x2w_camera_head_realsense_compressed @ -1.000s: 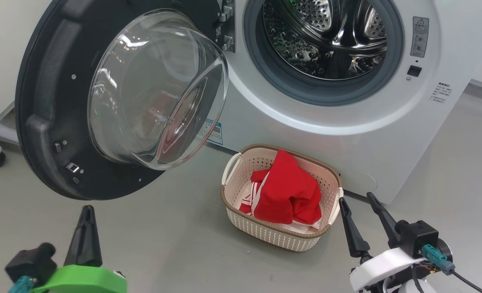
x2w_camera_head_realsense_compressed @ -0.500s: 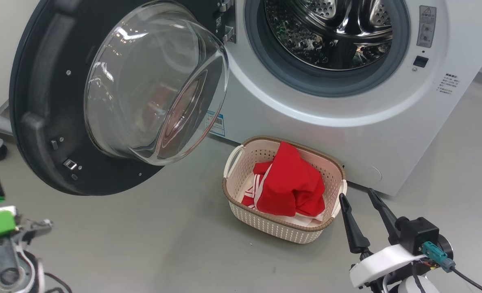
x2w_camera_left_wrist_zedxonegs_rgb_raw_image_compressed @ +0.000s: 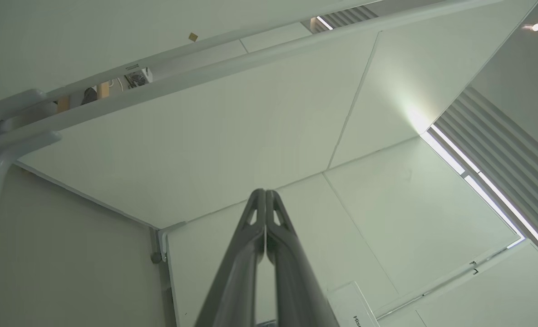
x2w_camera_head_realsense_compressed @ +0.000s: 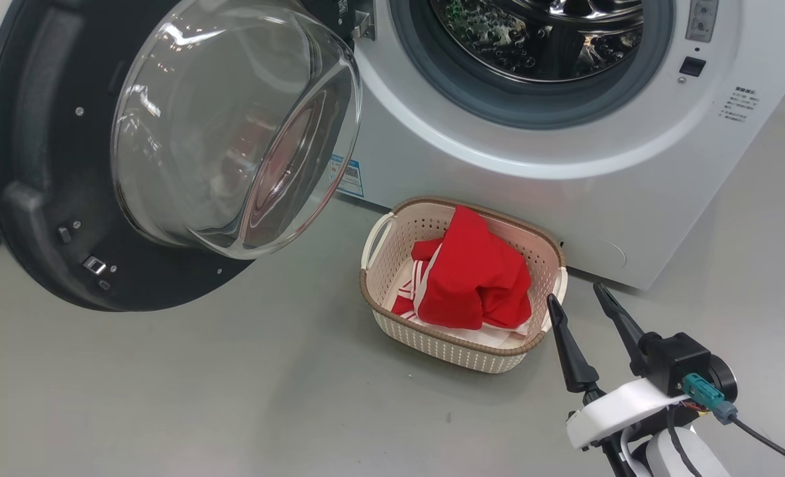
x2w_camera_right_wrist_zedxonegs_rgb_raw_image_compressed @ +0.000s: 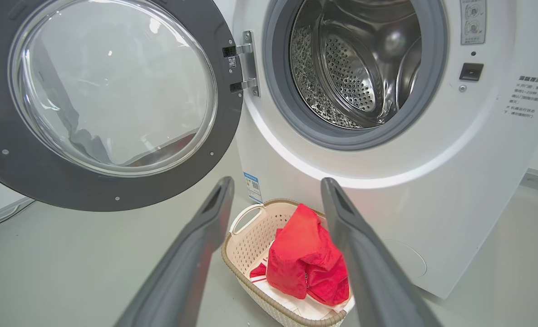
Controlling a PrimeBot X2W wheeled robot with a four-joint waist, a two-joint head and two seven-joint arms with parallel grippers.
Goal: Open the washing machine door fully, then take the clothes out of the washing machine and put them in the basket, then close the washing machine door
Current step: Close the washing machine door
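Smooth grey floor (x2w_camera_head_realsense_compressed: 233, 397), pale wall panels (x2w_camera_left_wrist_zedxonegs_rgb_raw_image_compressed: 232, 136), bright strip light (x2w_camera_left_wrist_zedxonegs_rgb_raw_image_compressed: 491, 204) overhead

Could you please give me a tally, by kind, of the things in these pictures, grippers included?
Washing machine: 1
Washing machine door: 1
Basket: 1
Heap of red clothes: 1
Grippers: 2, left gripper and right gripper
Total: 6

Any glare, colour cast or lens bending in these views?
Head view: sharp, bright highlights and a reddish tinge on the door glass. Left wrist view: greenish cast, bright light strip at right. Right wrist view: wide-angle curve on the washer; the fingers of the right gripper look soft.
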